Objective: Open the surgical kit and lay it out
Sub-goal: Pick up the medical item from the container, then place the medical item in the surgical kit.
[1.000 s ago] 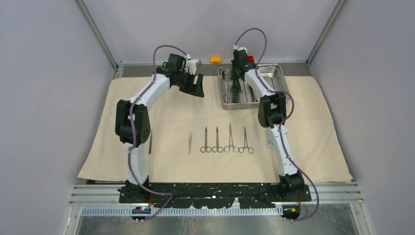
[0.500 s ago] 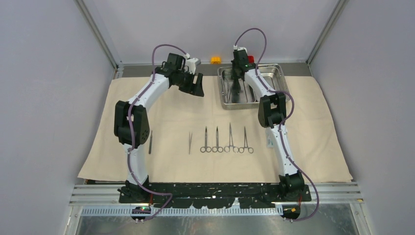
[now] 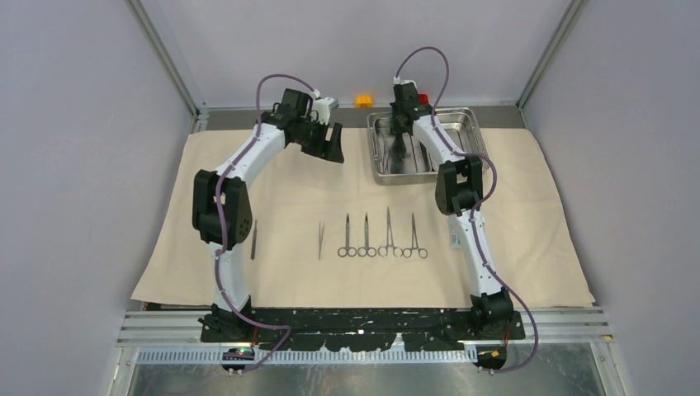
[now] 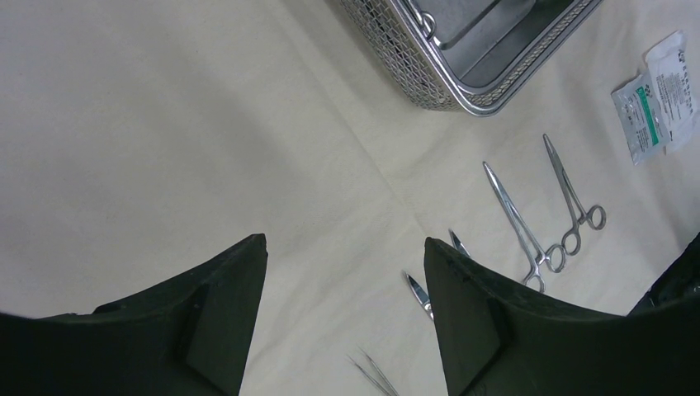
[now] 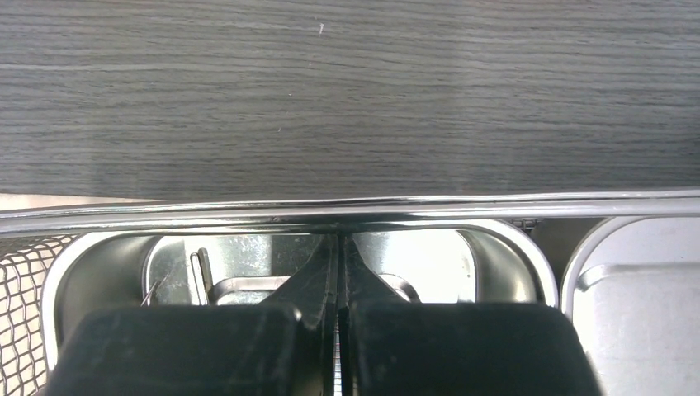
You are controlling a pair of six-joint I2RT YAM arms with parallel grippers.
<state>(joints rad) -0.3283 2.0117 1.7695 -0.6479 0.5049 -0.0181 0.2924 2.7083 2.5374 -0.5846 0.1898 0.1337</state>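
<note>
The beige cloth (image 3: 289, 190) lies spread flat. On it in a row lie a straight handle (image 3: 253, 239), tweezers (image 3: 321, 240) and several ring-handled clamps (image 3: 380, 239). A white and teal packet (image 3: 455, 240) shows beside the right arm. The steel tray (image 3: 475, 124) stands at the back. My left gripper (image 3: 330, 148) is open and empty above the cloth (image 4: 165, 124), left of the tray (image 4: 462, 82). My right gripper (image 3: 402, 144) is down in the tray's left compartment. It (image 5: 338, 239) is shut.
An orange block (image 3: 363, 101) and a red block (image 3: 423, 100) sit behind the tray on the dark table (image 5: 330, 82). The left wrist view shows two clamps (image 4: 545, 214) and the packets (image 4: 656, 95) on the cloth. Walls close in on both sides.
</note>
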